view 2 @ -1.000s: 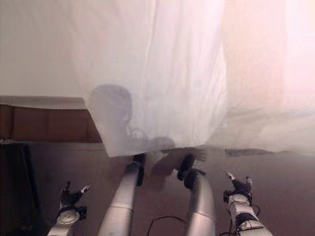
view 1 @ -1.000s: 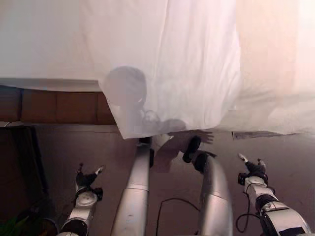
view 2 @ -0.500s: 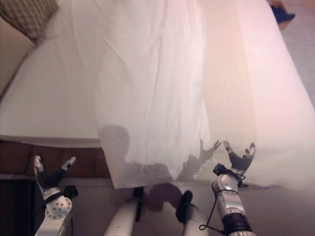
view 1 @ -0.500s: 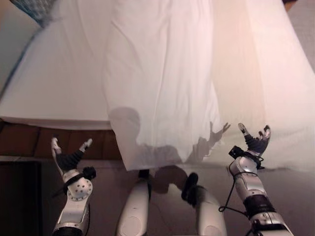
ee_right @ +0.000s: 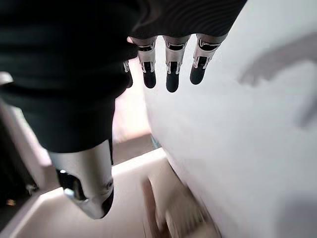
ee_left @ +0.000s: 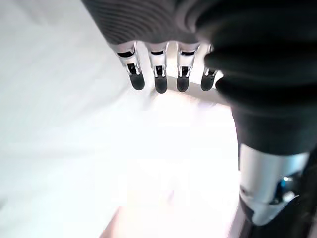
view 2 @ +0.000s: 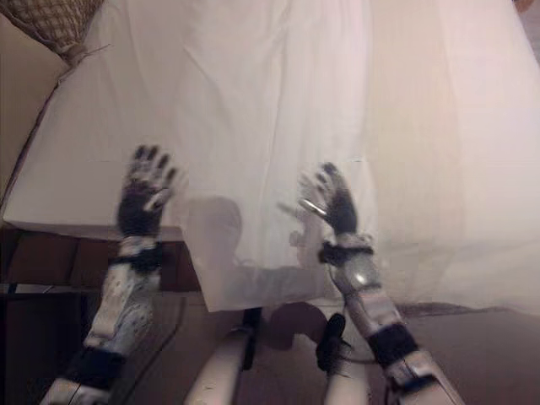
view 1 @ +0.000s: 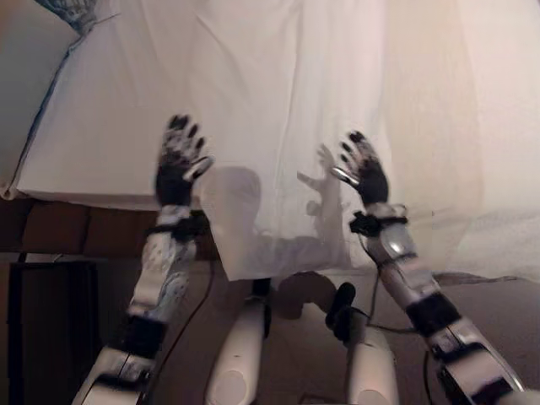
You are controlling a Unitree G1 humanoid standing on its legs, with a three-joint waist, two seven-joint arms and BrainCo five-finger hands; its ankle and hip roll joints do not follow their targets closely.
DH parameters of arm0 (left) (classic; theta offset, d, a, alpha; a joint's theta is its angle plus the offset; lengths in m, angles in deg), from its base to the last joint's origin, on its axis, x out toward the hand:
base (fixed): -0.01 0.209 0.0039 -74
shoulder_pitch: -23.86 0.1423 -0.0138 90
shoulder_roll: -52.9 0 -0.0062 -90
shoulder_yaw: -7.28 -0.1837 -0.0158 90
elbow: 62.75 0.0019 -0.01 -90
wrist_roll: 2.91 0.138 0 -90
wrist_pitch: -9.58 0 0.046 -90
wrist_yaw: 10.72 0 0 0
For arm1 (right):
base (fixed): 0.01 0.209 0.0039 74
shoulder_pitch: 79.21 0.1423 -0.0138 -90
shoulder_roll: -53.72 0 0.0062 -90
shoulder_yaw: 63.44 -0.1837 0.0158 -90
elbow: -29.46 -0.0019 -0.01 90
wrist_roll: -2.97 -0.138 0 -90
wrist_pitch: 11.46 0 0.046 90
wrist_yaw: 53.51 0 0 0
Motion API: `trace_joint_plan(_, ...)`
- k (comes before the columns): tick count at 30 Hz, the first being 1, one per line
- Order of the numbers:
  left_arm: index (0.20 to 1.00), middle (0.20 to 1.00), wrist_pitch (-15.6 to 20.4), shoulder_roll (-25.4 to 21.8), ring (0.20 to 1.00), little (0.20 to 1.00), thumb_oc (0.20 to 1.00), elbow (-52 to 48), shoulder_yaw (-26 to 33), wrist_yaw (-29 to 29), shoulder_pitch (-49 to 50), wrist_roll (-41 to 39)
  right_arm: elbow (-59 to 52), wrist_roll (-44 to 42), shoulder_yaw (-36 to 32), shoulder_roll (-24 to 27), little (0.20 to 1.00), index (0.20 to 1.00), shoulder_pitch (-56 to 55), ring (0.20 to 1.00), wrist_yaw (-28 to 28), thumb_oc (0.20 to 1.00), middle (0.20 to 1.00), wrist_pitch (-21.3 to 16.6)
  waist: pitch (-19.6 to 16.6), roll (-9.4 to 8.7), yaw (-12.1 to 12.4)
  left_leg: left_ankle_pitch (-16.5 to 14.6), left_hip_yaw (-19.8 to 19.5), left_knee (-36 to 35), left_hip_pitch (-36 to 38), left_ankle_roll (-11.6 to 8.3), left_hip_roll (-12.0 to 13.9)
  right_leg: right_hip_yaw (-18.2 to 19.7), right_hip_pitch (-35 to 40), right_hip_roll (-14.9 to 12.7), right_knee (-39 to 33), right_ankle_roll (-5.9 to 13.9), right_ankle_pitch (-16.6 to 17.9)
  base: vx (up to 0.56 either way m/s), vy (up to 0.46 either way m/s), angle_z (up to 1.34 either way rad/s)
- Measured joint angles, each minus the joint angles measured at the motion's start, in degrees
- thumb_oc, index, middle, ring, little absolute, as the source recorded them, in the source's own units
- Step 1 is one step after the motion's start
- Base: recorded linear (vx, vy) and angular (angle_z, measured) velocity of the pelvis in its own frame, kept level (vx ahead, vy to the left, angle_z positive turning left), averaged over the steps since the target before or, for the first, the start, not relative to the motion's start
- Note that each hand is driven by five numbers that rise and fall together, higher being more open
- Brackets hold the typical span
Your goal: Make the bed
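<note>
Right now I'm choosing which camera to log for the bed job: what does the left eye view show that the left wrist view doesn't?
The left eye view alone shows the right hand raised with fingers spread, the white sheet hanging over the bed's near edge, the mattress, a patterned pillow corner and the floor. The left wrist view alone gives a close look along the left hand's fingers, with the cloth beyond them. Both show the left hand, open, and white bedding.

The white sheet (view 1: 287, 126) hides the bed's near edge (view 1: 101, 198) partly.
</note>
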Motion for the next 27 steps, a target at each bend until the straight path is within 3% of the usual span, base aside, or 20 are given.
trace_joint_plan(2,1.000,1.000,-3.14,1.23,1.000,1.000,1.000,12.95,-6.36,-3.13,-8.33,-4.23,8.24,-4.12,3.48,-2.89,1.000,1.000,8.41,1.000,1.38,1.000,1.000,1.85,0.24,0.18,-0.42,0.00,0.25,1.64,-4.17,-0.01,-0.14,0.99,-4.46,-0.18,1.72,-0.10,0.16,-0.06,0.016,-0.06)
trace_joint_plan(4,1.000,1.000,-5.37,4.54,1.000,1.000,1.000,19.74,-8.22,-3.11,-11.01,-7.80,11.23,-7.06,4.55,-4.82,1.000,1.000,11.70,1.000,1.54,1.000,1.000,3.06,0.31,0.14,-0.96,0.12,0.51,3.17,-7.19,0.03,-0.24,1.54,-7.57,-0.32,3.15,-0.44,0.49,-0.06,0.014,-0.07)
trace_joint_plan(7,1.000,1.000,-8.60,5.37,1.000,1.000,1.000,22.00,-10.63,-3.84,-12.01,-9.77,12.96,-9.10,4.99,-5.35,1.000,1.000,13.71,1.000,1.46,1.000,1.000,4.07,0.49,-0.05,-1.12,0.00,0.51,5.04,-11.39,-0.15,-0.10,2.03,-11.89,-0.23,5.02,-1.00,0.41,-0.02,0.010,-0.03)
trace_joint_plan(16,1.000,1.000,-8.48,7.94,1.000,1.000,1.000,28.14,-10.03,-3.40,-21.42,-14.16,23.70,-14.48,5.92,-7.44,1.000,1.000,22.04,1.000,1.66,1.000,1.000,4.78,0.50,-1.41,-2.55,-1.05,0.06,12.33,-22.27,-0.60,0.55,3.89,-22.28,0.43,10.42,-2.22,-0.21,0.01,-0.009,-0.04)
trace_joint_plan(19,1.000,1.000,-8.18,9.39,1.000,1.000,1.000,37.63,-7.80,-3.03,-27.25,-15.21,31.82,-14.60,5.91,-8.22,1.000,1.000,27.83,1.000,1.46,1.000,1.000,5.45,0.54,-1.74,-2.73,-1.61,-0.36,15.89,-26.73,-0.91,0.70,4.43,-26.34,0.65,13.02,-2.60,-0.26,0.02,-0.001,-0.07)
trace_joint_plan(27,1.000,1.000,-8.96,5.86,1.000,1.000,1.000,47.32,-5.46,-2.88,-34.08,-13.41,46.11,-13.10,4.27,-5.29,1.000,1.000,34.82,1.000,-0.28,1.000,1.000,7.04,0.29,-3.16,-3.85,-1.77,-0.85,19.20,-33.06,-1.08,0.71,4.73,-32.12,0.73,15.04,-2.87,-0.12,0.02,-0.009,-0.03)
